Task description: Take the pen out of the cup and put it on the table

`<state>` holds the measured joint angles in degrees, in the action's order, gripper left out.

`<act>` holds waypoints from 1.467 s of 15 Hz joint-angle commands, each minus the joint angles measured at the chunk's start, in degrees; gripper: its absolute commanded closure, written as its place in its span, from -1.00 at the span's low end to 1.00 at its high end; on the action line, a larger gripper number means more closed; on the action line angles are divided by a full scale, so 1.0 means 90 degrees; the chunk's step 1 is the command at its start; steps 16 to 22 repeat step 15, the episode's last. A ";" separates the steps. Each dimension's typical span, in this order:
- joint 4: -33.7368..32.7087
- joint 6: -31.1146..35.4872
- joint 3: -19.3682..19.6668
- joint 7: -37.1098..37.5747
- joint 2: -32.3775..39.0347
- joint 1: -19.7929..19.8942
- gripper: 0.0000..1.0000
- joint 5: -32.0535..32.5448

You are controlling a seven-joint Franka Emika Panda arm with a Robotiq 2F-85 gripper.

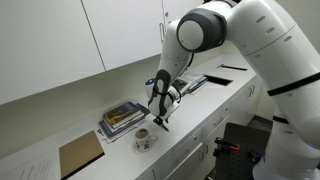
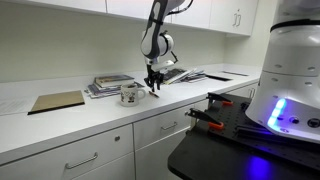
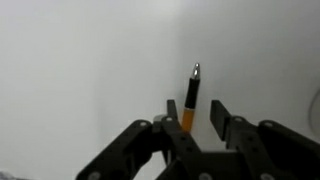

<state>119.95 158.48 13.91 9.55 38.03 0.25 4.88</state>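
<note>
Pen on table below gripper's open fingers, cup (image 1: 144, 139) just beside; books (image 1: 122, 117), brown board (image 1: 80, 154) nearby.

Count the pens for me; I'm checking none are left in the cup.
1: the pen is below the gripper's open fingers, on the table beside the cup. No pen shows in the cup.

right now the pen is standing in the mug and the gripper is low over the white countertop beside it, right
Not quite. The pen is not in the mug: the wrist view shows it lying below the fingers of the gripper, against the white countertop. The gripper is indeed low over the countertop beside the mug.
</note>
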 commanded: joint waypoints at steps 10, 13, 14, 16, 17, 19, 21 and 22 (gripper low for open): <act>0.0517 -0.0436 -0.0083 -0.0565 -0.1006 -0.0067 -1.00 0.0655; 0.0680 -0.0566 -0.0212 -0.0656 -0.1351 0.0014 -1.00 0.0695; 0.0759 -0.0575 -0.0255 -0.0699 -0.1467 0.0036 -1.00 0.0690; 0.0803 -0.0613 -0.0240 -0.0746 -0.1551 0.0009 -1.00 0.0768; 0.0803 -0.0613 -0.0240 -0.0746 -0.1551 0.0009 -1.00 0.0768; 0.0803 -0.0613 -0.0240 -0.0746 -0.1551 0.0009 -1.00 0.0768; 0.0803 -0.0613 -0.0240 -0.0746 -0.1551 0.0009 -1.00 0.0768; 0.0803 -0.0613 -0.0240 -0.0746 -0.1551 0.0009 -1.00 0.0768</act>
